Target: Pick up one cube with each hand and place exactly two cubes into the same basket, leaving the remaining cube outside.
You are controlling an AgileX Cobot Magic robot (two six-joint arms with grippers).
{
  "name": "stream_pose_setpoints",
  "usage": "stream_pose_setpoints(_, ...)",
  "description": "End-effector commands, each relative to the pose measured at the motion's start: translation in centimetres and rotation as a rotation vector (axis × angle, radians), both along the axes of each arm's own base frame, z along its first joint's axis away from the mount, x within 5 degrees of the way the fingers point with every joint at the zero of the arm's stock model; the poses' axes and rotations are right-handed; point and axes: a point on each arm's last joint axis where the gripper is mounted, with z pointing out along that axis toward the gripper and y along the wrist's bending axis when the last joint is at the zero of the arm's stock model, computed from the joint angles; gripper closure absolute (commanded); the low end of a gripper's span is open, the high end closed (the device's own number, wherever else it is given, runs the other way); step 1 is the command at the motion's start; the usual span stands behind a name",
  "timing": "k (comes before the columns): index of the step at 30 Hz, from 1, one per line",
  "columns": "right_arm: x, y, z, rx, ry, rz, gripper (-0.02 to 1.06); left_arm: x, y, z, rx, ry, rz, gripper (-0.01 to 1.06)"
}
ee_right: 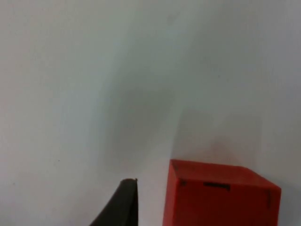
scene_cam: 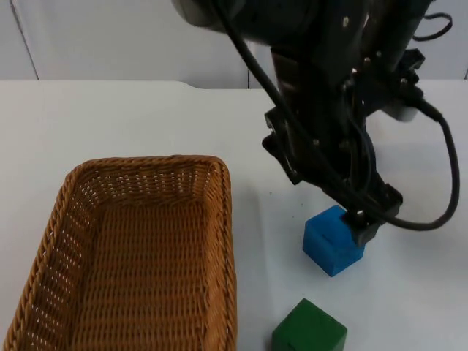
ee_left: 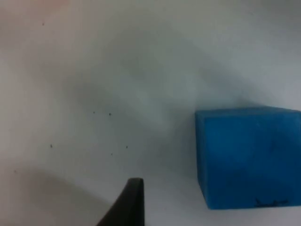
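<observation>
Left tool (scene_cam: 358, 223) low at the blue cube (scene_cam: 333, 240); right tool over the red cube (ee_right: 221, 195).

Left tool sits at the blue cube's far upper edge on the white desk (scene_cam: 146, 117), hovering, not yet touching it. Its wrist view puts the cube just beside one black fingertip (ee_left: 127, 202), off to the side, not yet between the fingers. Right wrist view has the red cube likewise just beside the right tool's fingertip (ee_right: 123, 203). Cannot tell whether either tool is spread or pressed together. Green cube (scene_cam: 309, 330) lies near the blue one, nearer the camera; empty wicker basket (scene_cam: 146, 170) stands well apart to the left. Judgement: centre each cube between the fingers, square to its flat faces, before squeezing; an off-centre pinch would likely twist it loose.
</observation>
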Motion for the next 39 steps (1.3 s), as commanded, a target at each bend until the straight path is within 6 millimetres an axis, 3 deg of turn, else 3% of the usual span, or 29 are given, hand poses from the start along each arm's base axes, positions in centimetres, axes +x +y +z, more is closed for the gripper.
stream_pose_setpoints(1,0.1,0.4,-0.8,0.004,0.006,0.003,0.0,0.0,-0.4,-0.5,-0.007,-0.002,0.005,0.06)
stream_pose_setpoints(11,0.5,0.6,-3.7,0.002,0.011,0.003,0.0,0.4,-0.7,-3.3,0.009,-0.005,-0.001,0.06)
stream_pose_setpoints(22,0.6,0.6,-4.5,-0.002,0.01,0.004,0.0,0.5,-0.9,-4.3,-0.002,-0.013,0.001,0.06)
stream_pose_setpoints(27,0.6,0.6,-4.5,-0.003,0.009,0.005,0.12,0.6,-0.9,-4.3,-0.007,-0.018,0.001,0.08)
stream_pose_setpoints(28,0.6,0.6,-4.5,-0.003,0.009,0.005,0.2,0.6,-0.9,-4.3,-0.007,-0.018,0.001,0.1)
stream_pose_setpoints(30,0.6,0.6,-4.5,-0.003,0.009,0.005,0.33,0.6,-0.9,-4.4,-0.002,-0.013,0.001,0.26)
stream_pose_setpoints(31,0.6,0.6,-4.5,-0.003,0.009,0.005,0.33,0.6,-0.9,-4.4,-0.002,-0.013,0.001,0.26)
stream_pose_setpoints(32,0.6,0.6,-4.5,-0.003,0.009,0.005,0.41,0.6,-0.9,-4.4,-0.003,-0.014,0.001,0.34)
stream_pose_setpoints(35,0.6,0.5,-4.5,-0.004,0.011,0.005,0.65,0.5,-0.9,-4.4,-0.005,-0.011,0.003,0.65)
stream_pose_setpoints(36,0.6,0.5,-4.5,-0.004,0.011,0.005,0.65,0.5,-0.9,-4.4,-0.005,-0.011,0.003,0.65)
stream_pose_setpoints(39,0.6,0.5,-4.5,-0.004,0.011,0.005,0.96,0.5,-0.9,-4.4,-0.005,-0.011,0.003,0.96)
